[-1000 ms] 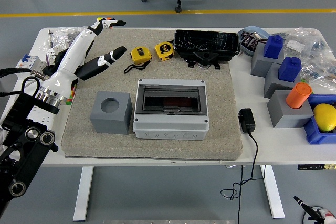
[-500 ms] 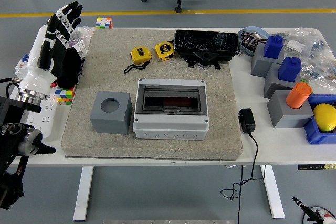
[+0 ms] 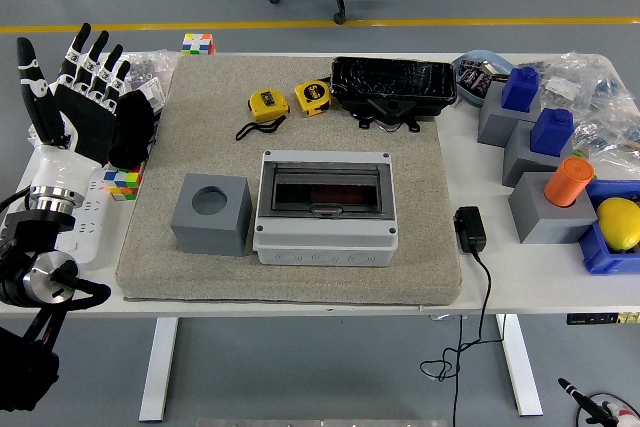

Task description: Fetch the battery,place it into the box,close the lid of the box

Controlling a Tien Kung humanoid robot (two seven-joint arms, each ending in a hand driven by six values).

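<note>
The left hand (image 3: 75, 97) is raised over the table's left edge, palm toward the camera, all five fingers (image 3: 85, 55) spread and holding nothing. Just beneath it, at the left edge, lie a colourful puzzle cube (image 3: 124, 183) and a white power strip (image 3: 85, 222).

A grey felt mat (image 3: 420, 227) covers most of the white table (image 3: 300, 299). Near the mat's front left corner sits a grey cube block (image 3: 210, 213) with a round hole in its top. Just beside it, at the mat's front middle, is the grey box (image 3: 326, 206); its dark transparent lid (image 3: 326, 188) appears closed. Toward the mat's far edge lie two yellow tape measures (image 3: 268, 103), and right of them a black battery pack (image 3: 393, 84) wrapped in glossy film, well apart from the box.

A black power adapter (image 3: 470, 229) rests off the mat's right side. Along the table's right edge stand grey blocks carrying blue pieces (image 3: 551, 131) and an orange cylinder (image 3: 568, 182), with a yellow lemon-like object (image 3: 619, 223) in a blue tray (image 3: 600, 257).
</note>
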